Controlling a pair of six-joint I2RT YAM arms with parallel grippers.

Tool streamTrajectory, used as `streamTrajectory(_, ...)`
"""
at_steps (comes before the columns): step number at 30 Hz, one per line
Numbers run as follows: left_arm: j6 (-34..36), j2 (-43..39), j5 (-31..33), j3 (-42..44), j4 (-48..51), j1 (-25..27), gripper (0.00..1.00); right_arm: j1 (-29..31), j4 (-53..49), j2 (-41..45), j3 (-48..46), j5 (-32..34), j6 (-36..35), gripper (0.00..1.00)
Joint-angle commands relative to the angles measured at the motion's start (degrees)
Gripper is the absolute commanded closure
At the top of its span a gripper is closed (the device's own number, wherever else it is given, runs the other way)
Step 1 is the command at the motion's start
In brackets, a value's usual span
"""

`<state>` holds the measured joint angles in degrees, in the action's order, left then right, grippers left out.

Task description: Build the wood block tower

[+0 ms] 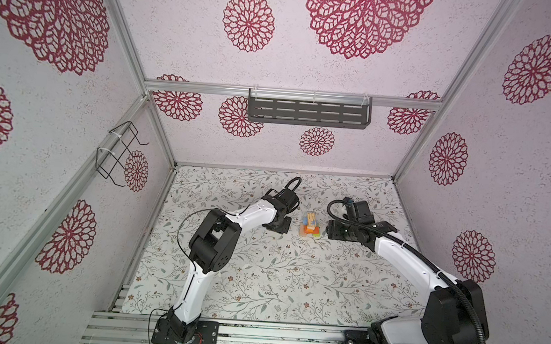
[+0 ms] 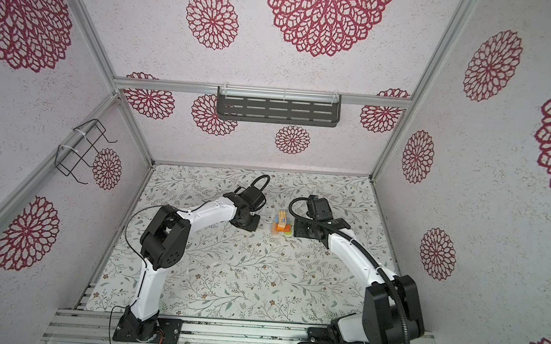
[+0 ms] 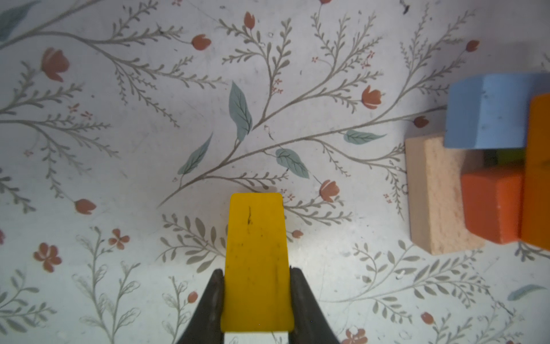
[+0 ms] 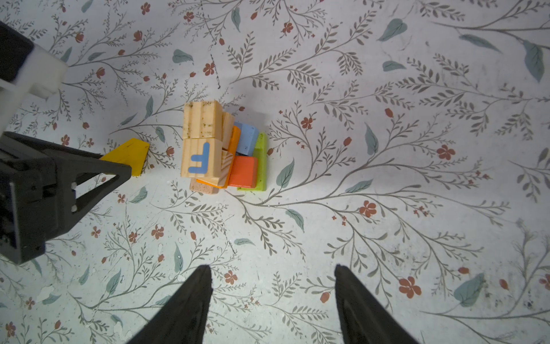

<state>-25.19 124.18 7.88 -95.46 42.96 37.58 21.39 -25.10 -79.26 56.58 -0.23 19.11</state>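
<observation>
The tower (image 1: 310, 226) (image 2: 283, 226) stands mid-table between both arms. In the right wrist view it shows a lime base bar (image 4: 261, 160), a red-orange block (image 4: 242, 171), a blue block (image 4: 247, 138), and two natural cubes on top, one with a blue letter F (image 4: 201, 158). My left gripper (image 3: 256, 272) is shut on a yellow block (image 3: 257, 262) (image 4: 129, 155), low over the mat just left of the tower and apart from it. My right gripper (image 4: 272, 268) stands open and holds nothing, on the tower's right side.
A floral mat (image 1: 260, 278) covers the table. A black slotted shelf (image 1: 308, 110) hangs on the back wall and a wire rack (image 1: 119, 155) on the left wall. Metal rails (image 1: 272, 335) run along the front edge by the arm bases.
</observation>
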Motion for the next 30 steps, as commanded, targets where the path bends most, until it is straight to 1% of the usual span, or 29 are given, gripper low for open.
streamTrajectory(1, -0.39, -0.61, -2.46, -0.44, 0.62, -0.68, 0.84, -0.52, 0.58, 1.65, 0.11, 0.23, 0.0, 0.31)
streamTrajectory(2, -1.06, -1.47, -4.67, 0.42, -0.1, -1.28, 0.84, -0.47, 0.58, 1.72, 0.2, 0.23, -0.03, 0.31)
streamTrajectory(4, -3.88, -3.45, -12.38, 3.87, -3.7, -3.68, 0.84, -0.47, 0.49, 1.74, 0.28, 0.25, -0.01, 0.31)
streamTrajectory(6, -9.76, -5.9, -24.41, 10.21, -11.56, -8.02, 0.84, -0.52, 0.49, 1.91, 0.29, 0.24, -0.04, 0.31)
streamTrajectory(8, -16.19, -7.29, -34.66, 16.97, -21.08, -11.93, 0.83, -0.47, 0.49, 2.0, 0.38, 0.23, -0.04, 0.31)
streamTrajectory(9, -18.42, -7.58, -38.12, 19.43, -24.8, -13.58, 0.83, -0.52, 0.49, 1.92, 0.38, 0.23, -0.04, 0.31)
streamTrajectory(10, -19.49, -7.62, -40.13, 21.01, -27.28, -14.51, 0.83, -0.62, 0.49, 1.92, 0.38, 0.23, -0.02, 0.31)
streamTrajectory(13, -21.59, -7.35, -44.27, 24.02, -31.47, -15.91, 0.79, -0.57, 0.66, 1.62, 0.46, 0.01, 0.0, 0.31)
streamTrajectory(17, -27.64, -5.13, -50.37, 27.45, -40.93, -16.8, 0.69, -0.57, 0.67, 1.09, 0.81, -0.22, 0.07, 0.31)
streamTrajectory(22, -34.39, -2.24, -54.67, 30.96, -51.71, -17.89, 0.61, -0.63, 0.32, 1.27, 1.0, -0.03, -0.11, 0.31)
streamTrajectory(27, -34.23, -1.59, -55.34, 31.56, -52.2, -17.94, 0.54, -0.67, 0.41, 1.15, 1.08, -0.12, -0.06, 0.31)
streamTrajectory(30, -32.58, -1.88, -54.28, 31.31, -49.45, -17.99, 0.53, -0.75, 0.49, 1.04, 1.3, -0.16, -0.13, 0.31)
